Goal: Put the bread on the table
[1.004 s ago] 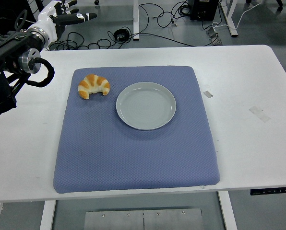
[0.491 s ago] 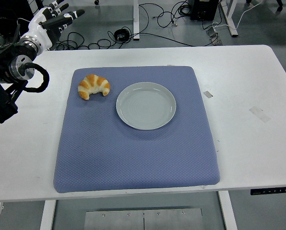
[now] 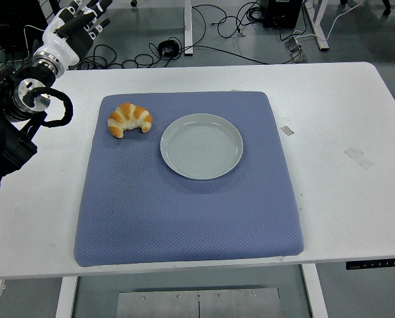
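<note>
A golden croissant point(image 3: 129, 118) lies on the blue mat point(image 3: 184, 205) near its far left corner, just left of the plate. My left hand point(image 3: 85, 16) is raised beyond the table's far left edge, well away from the bread, its white fingers spread and holding nothing. The black left arm point(image 3: 15, 126) runs down the picture's left side. No right arm shows.
An empty grey plate point(image 3: 201, 146) sits on the mat right of the croissant. Bare white table point(image 3: 343, 132) surrounds the mat, with two tape scraps point(image 3: 358, 156) on the right. Cables and desk legs lie on the floor behind.
My left hand has drawn back to the left and away from the table, turning its fingers upward. The croissant and plate have not moved.
</note>
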`<state>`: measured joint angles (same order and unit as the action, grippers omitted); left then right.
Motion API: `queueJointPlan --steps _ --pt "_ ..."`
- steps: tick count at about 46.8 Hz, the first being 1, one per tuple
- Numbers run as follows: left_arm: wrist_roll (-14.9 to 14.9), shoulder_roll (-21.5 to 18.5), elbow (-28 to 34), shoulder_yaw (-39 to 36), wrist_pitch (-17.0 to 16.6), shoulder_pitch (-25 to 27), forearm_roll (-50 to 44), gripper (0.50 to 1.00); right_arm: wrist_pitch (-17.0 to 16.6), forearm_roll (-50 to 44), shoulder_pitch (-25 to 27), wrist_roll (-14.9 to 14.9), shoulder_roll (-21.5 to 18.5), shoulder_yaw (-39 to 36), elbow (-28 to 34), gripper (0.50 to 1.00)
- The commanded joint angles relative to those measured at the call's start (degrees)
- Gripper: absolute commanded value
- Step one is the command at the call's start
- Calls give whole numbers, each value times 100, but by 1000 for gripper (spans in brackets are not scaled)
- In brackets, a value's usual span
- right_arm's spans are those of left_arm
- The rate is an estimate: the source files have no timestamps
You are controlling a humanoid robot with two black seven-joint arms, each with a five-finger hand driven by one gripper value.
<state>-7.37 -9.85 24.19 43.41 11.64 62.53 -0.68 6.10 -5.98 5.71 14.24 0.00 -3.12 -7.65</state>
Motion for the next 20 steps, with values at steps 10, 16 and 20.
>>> queueJointPlan --steps 10,16,20 --pt "-10 10 -2 18 22 -170 -152 981 5 -9 -8 0 0 5 -17 1000" --pt "-1 62 -10 0 66 -206 -231 981 -4 -9 -8 0 0 5 -17 1000" --pt "-1 80 -2 0 92 -250 -240 981 5 -9 -8 0 0 5 -17 1000"
